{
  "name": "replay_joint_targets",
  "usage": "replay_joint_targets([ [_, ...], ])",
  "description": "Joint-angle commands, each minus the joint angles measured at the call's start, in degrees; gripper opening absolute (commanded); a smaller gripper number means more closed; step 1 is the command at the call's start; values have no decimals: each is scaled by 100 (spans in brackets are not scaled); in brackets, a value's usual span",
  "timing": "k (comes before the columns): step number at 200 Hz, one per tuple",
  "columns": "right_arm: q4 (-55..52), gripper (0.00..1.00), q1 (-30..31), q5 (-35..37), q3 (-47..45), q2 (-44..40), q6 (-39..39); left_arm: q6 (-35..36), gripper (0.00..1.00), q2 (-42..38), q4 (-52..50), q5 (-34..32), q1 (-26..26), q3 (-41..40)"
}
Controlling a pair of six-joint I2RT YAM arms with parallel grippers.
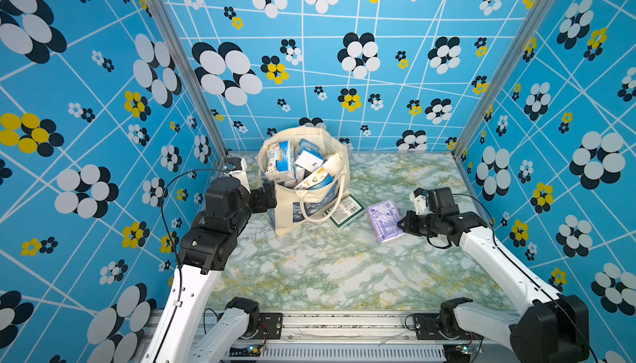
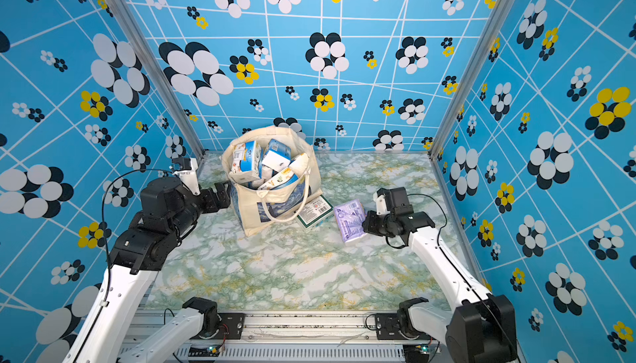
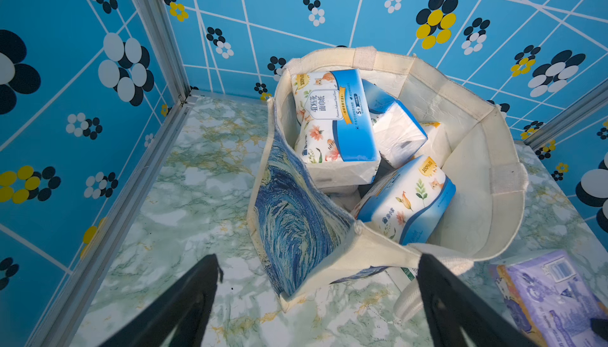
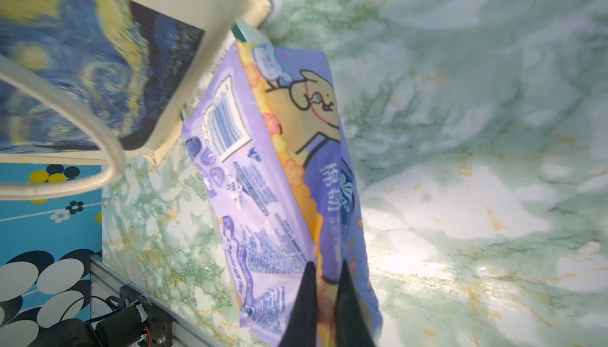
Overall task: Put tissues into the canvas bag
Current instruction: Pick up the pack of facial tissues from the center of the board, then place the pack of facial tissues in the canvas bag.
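My right claw [image 4: 325, 266] is clamped together on one end of the single lavender plastic-wrapped tissue pack [image 4: 279, 164]. That pack is outside the bag, over the green-and-white marbled table top [image 1: 309, 275] to the bag's right. I cannot tell whether its far end touches the table.

One green-and-white labelled tissue pack [image 1: 346, 211] lies flat on the table between the lavender pack and the bag, partly under a loop handle.

The one cream canvas tote bag with the blue swirl print [image 1: 285, 220] stands open near the back wall. At its top I count four blue-and-white tissue packs [image 3: 335, 118]; anything beneath them is hidden.

My left claw [image 3: 319, 256] stands wide apart and empty beside the bag's left wall.
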Motion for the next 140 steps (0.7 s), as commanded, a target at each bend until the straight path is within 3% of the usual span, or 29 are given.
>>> replay_joint_targets([
  [1, -324, 0, -22, 480, 795, -327, -248, 114, 97, -25, -33, -168, 85, 119],
  [47, 630, 0, 68, 208, 2506, -59, -268, 90, 97, -4, -103, -266, 124, 136],
  [103, 835, 0, 1222, 634, 5092, 1791, -1184, 64, 97, -2, -158, -205, 148, 139],
  [140, 1584, 0, 1777, 940, 5697, 2748, -1853, 80, 97, 40, -171, -170, 168, 173],
])
